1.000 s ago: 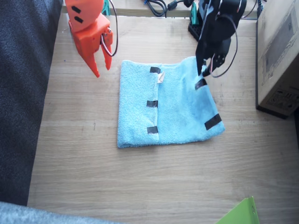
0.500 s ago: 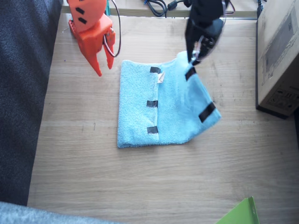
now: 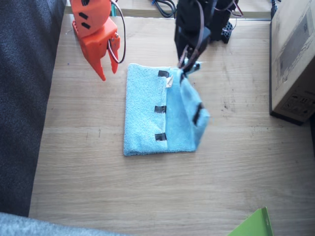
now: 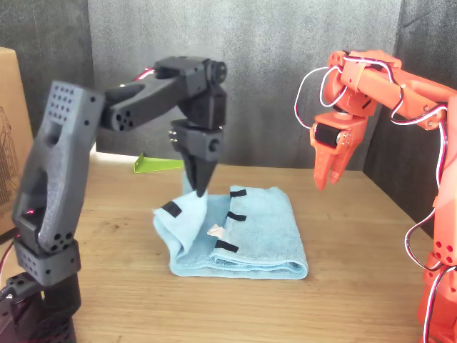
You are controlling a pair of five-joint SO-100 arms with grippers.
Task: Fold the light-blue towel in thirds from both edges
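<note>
Towel position: the light-blue towel point(image 3: 162, 113) is laid near the middle of the wooden table point(image 3: 98, 187); one third is seen already folded flat, its taped edge lying along the middle.
Raised edge: the opposite short edge is lifted and draped toward the centre, one black tape strip point(image 4: 171, 208) showing on the hanging fold.
Left gripper: the left gripper point(image 3: 186, 63), black, is closed on the far corner of that raised edge, cloth pinched between the jaws.
Right gripper: the right gripper point(image 3: 107, 69), orange, is held above the table just beside the towel's folded side, jaws slightly parted, nothing held.
Handling: the terry cloth is judged soft, light and limp; sagging and bunching are to be expected when only one corner is carried.
Grip point: the taped short edge, at a corner, is judged the best hold.
Nearby: a cardboard box point(image 3: 293, 59) is stood well apart.
</note>
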